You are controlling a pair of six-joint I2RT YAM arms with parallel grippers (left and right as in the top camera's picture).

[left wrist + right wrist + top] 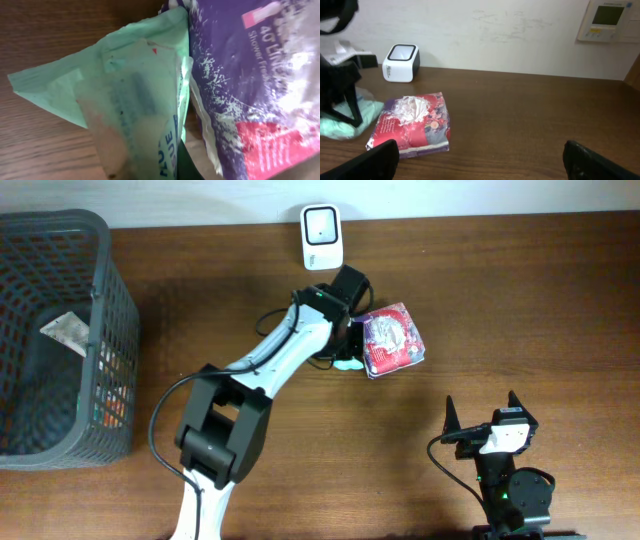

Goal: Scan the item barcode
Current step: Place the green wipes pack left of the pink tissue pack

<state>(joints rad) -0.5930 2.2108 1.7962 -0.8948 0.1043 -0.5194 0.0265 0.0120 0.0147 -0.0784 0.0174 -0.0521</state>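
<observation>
Nearest the robot's base, the right pincer (482,406) hangs well above the bench (520,300) with its fingers wide apart and nothing between them, probably parked clear of the work.

Mid-bench, the left pincer (345,342) is closed, apparently clamped on the thin edge of a mint-green packet (135,95). Its own camera is filled by the packet, so the fingers themselves are hidden. I take this packet to be the item to scan. It sits low at the bench surface, touching a purple-and-red pack (392,338) lying flat beside it. A pinch on the edge would leave the faces free to turn toward a reader. No barcode can be made out; the print is blurred and partly cut off.

Farthest, the white scanner (322,237) stands by the wall, and off to the left is a dark basket (110,300) whose contents are unclear.
</observation>
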